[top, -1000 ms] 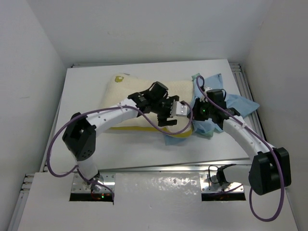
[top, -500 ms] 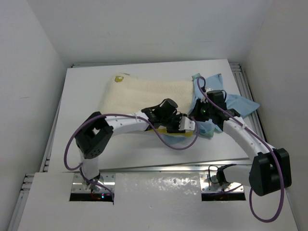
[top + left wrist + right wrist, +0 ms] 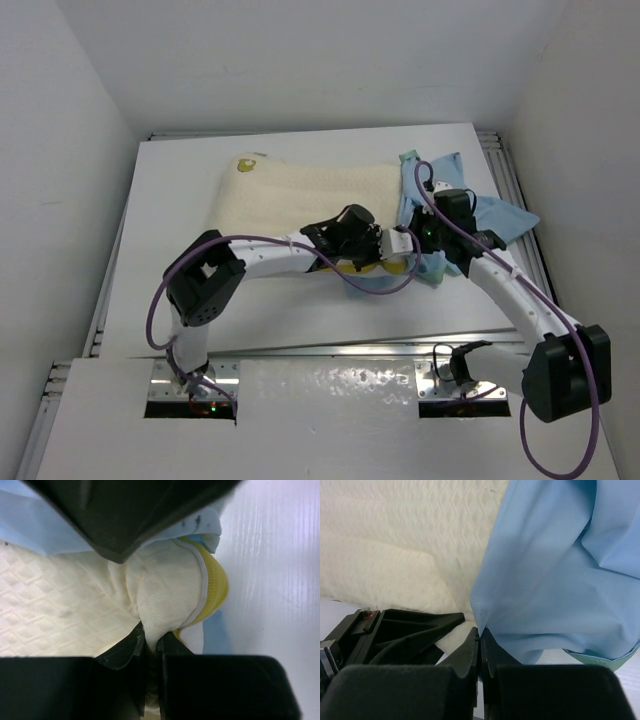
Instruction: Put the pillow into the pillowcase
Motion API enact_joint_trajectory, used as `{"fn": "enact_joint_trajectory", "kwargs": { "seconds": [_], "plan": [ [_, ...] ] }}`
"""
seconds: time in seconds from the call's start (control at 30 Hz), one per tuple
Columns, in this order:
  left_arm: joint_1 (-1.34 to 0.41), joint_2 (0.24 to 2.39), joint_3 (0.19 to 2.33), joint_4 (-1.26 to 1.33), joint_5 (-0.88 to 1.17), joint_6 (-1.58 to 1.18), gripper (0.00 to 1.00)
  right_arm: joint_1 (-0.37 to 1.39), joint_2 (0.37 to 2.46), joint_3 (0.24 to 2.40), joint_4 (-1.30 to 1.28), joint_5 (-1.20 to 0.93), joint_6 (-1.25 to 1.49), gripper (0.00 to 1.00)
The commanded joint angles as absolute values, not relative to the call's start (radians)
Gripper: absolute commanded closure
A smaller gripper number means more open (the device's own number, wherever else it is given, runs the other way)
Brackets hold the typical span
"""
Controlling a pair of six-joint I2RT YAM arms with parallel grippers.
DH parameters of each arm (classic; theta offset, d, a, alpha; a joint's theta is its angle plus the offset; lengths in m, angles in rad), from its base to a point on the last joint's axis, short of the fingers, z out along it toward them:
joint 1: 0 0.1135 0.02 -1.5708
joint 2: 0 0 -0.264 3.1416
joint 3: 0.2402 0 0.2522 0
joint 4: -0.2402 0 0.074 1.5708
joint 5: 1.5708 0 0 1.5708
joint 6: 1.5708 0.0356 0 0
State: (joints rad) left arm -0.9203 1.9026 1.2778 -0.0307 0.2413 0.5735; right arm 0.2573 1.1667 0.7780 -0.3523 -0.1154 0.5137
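The large rectangular cream pillow (image 3: 300,195) with a quilted surface lies on the far half of the white tabletop (image 3: 170,200), with its long side along the far edge. A small yellow-green mark (image 3: 245,164) sits at the pillow corner nearest the far left corner of the tabletop. The thin light-blue pillowcase (image 3: 490,215) with a sea-green face is bunched at the right end of the pillow, near the right edge of the tabletop. Part of it lies over that end of the pillow.

Both arms reach to the near right corner of the pillow and meet there. In the left wrist view the left hand (image 3: 150,640) is closed narrow, and a fold of the cream pillow fabric is pinched between its two fingers. Just beside this fold the pillow corner bulges, with its yellow edge seam (image 3: 218,587) curving around it. Light-blue cloth covers the pillow above the corner, and a strip of it also shows under the corner.

In the right wrist view the right hand (image 3: 480,632) is closed too, and it holds an edge of the light-blue cloth of the pillowcase between its fingertips. The cloth spreads in soft folds away from this grip, over the cream pillow. The black body of the left hand shows very near the right fingers; we cannot tell if the two hands touch.
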Motion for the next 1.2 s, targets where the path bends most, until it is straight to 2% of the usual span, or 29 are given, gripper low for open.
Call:
{"fn": "enact_joint_trajectory", "kwargs": {
  "seconds": [0.0,0.17,0.37,0.5,0.77,0.93,1.0,1.1,1.13,1.17],
  "plan": [
    [-0.91,1.922,1.336,0.046,0.186,0.488,1.0,0.262,1.155,0.758,-0.341,-0.101,0.502,1.0],
    [-0.904,1.967,1.423,0.049,0.079,0.355,1.0,0.262,1.109,0.753,-0.368,-0.176,0.485,1.0],
    [-0.879,1.973,1.509,0.048,0.055,0.291,1.0,0.261,1.048,0.77,-0.449,-0.397,0.454,1.0],
    [-0.887,1.983,1.511,0.049,0.095,0.278,1.0,0.261,1.042,0.734,-0.293,-0.491,0.648,1.0],
    [-0.908,1.991,1.468,0.147,0.112,0.21,1.0,0.267,1.088,0.637,0.141,-0.373,1.021,1.0],
    [-0.9,1.991,1.482,0.172,0.265,0.141,1.0,0.267,1.016,0.54,0.072,-0.062,1.081,1.0],
    [-0.896,1.993,1.476,0.184,0.305,0.092,1.0,0.267,1.014,0.532,0.046,-0.017,1.086,1.0],
    [-0.893,1.996,1.482,0.167,0.348,0.092,0.99,0.27,1.034,0.569,-0.046,-0.044,1.017,0.68],
    [-0.893,1.996,1.486,0.147,0.322,0.091,0.99,0.271,1.037,0.583,-0.146,-0.044,1.0,0.54],
    [-0.893,1.997,1.486,0.14,0.304,0.095,0.99,0.272,1.032,0.612,-0.197,-0.029,0.953,0.5]
  ]
}}
